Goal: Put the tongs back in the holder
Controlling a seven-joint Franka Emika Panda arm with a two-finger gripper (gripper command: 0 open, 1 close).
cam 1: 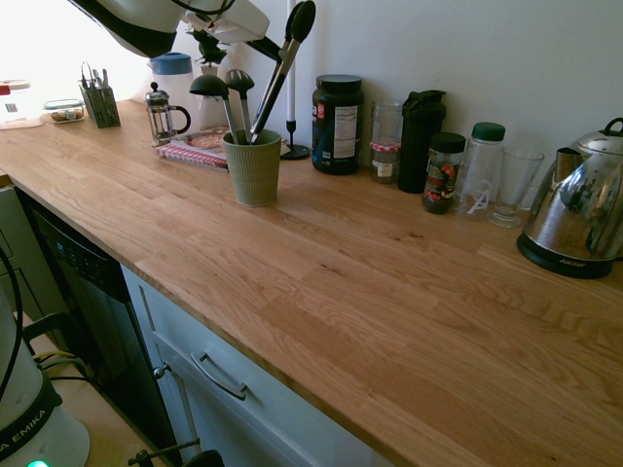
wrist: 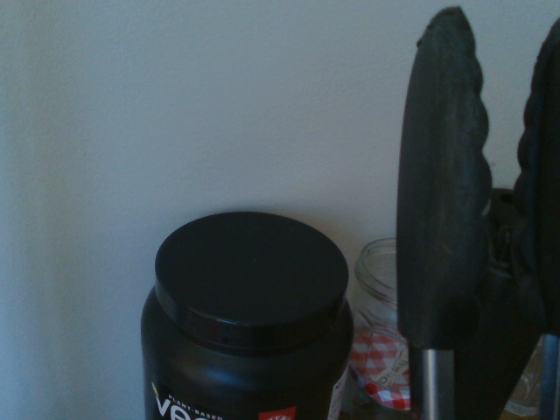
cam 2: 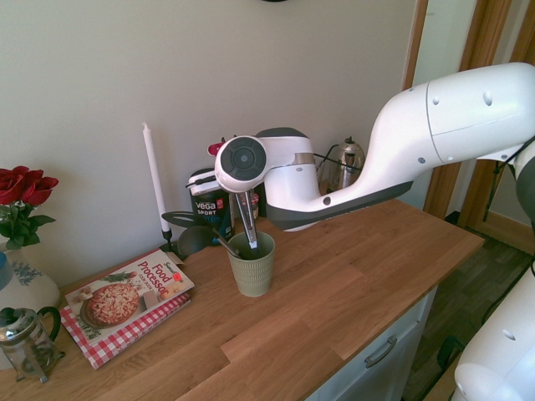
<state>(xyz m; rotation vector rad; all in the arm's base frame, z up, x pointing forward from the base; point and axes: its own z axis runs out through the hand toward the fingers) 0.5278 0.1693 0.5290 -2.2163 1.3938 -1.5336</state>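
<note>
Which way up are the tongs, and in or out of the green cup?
Tips up, lower end in. The tongs lean, black tips on top, handle end dropping behind the cup's rim.

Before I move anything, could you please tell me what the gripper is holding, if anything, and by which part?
The gripper holds the tongs by their upper part, just below the black tips.

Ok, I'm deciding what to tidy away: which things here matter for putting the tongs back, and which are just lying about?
For the job:
- tongs
- green ribbed cup
- gripper, shut on the tongs

Just there:
- ladle
- cookbook
- white candle
- coffee press
- kettle
- red flowers
</note>
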